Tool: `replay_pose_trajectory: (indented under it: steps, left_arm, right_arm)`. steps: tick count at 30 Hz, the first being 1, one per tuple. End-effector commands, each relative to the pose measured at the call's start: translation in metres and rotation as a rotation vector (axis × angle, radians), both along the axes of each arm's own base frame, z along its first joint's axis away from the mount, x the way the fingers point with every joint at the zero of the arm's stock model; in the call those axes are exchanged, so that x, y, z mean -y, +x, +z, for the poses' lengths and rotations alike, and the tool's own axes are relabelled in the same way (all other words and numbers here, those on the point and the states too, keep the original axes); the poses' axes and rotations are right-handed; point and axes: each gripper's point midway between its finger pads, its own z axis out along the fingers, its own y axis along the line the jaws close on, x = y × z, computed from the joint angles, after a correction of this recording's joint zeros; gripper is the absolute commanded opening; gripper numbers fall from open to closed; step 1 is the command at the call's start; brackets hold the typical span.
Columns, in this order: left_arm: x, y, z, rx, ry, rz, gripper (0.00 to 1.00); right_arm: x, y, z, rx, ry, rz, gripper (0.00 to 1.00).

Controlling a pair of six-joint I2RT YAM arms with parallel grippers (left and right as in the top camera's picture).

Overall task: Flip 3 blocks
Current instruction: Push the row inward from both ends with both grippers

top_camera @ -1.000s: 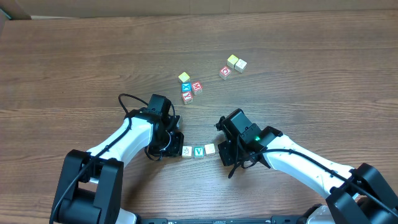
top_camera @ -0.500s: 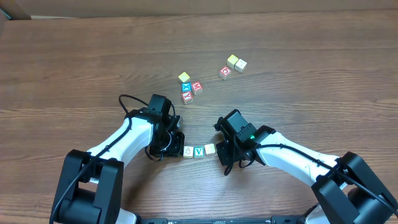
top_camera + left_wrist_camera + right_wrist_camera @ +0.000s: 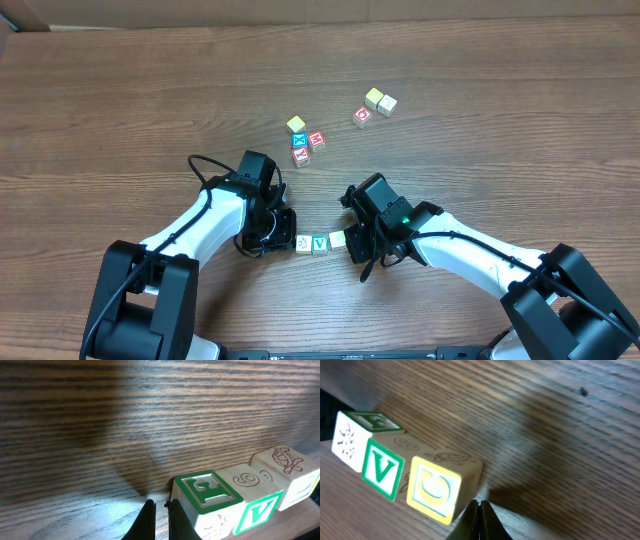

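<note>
Three small wooden blocks lie in a touching row between my grippers. The left block (image 3: 303, 243) has a green-framed face up in the left wrist view (image 3: 205, 492). The middle block (image 3: 320, 244) shows a green V (image 3: 382, 470). The right block (image 3: 337, 240) shows a yellow-framed face (image 3: 437, 487). My left gripper (image 3: 290, 242) is shut, its tips (image 3: 160, 506) down at the table against the left end of the row. My right gripper (image 3: 350, 243) is shut and empty, its tips (image 3: 480, 504) at the right block's lower edge.
Further back on the wooden table (image 3: 120, 110) sit other cubes. One cluster holds a pale yellow cube (image 3: 296, 124), a blue-lettered cube (image 3: 299, 141) and two red-lettered cubes (image 3: 316, 139). At the back right are a red-lettered cube (image 3: 362, 117) and two pale cubes (image 3: 380, 100).
My right gripper has slid left and now sits against the right block. The left arm and the row have barely moved.
</note>
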Motion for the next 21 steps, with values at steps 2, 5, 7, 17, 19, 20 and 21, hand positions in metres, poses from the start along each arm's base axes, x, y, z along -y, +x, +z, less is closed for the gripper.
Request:
replay_pose_trajectory:
  steps: [2,5,7,17,19,20,21]
  left_arm:
    - [0.0026,-0.0052,-0.0025,-0.031,-0.011,0.023,0.04]
    - [0.0029,-0.0047,-0.0025,-0.032,-0.011,0.033,0.04]
    - [0.0029,-0.0043,-0.0025,-0.031,-0.011,0.034,0.04]
    - [0.0034,-0.003,-0.0025,-0.032,-0.012,0.051,0.04]
    - [0.0034,-0.0029,-0.0025,-0.032,-0.012,0.05,0.04]
    - [0.0035,-0.0027,-0.0024,-0.031,-0.012,0.05,0.04]
    - [0.0034,-0.0025,-0.0025,-0.03,-0.012,0.05,0.04]
  right_arm:
    - [-0.0042,-0.0053,0.0006,-0.014,0.028,0.043,0.04]
    - [-0.0062,-0.0074,0.0014,-0.016,0.038,0.063,0.04]
    - [-0.0085,-0.0099,0.0023,-0.022,0.051,0.08,0.04]
    - [-0.0118,-0.0143,0.0023,-0.023,0.05,0.096,0.04]
    - [-0.0116,-0.0143,0.0022,-0.023,0.049,0.096,0.04]
    - [-0.0115,-0.0143,0.0021,-0.023,0.048,0.095,0.04]
    - [-0.0109,-0.0139,0.0018,-0.022,0.045,0.094,0.04]
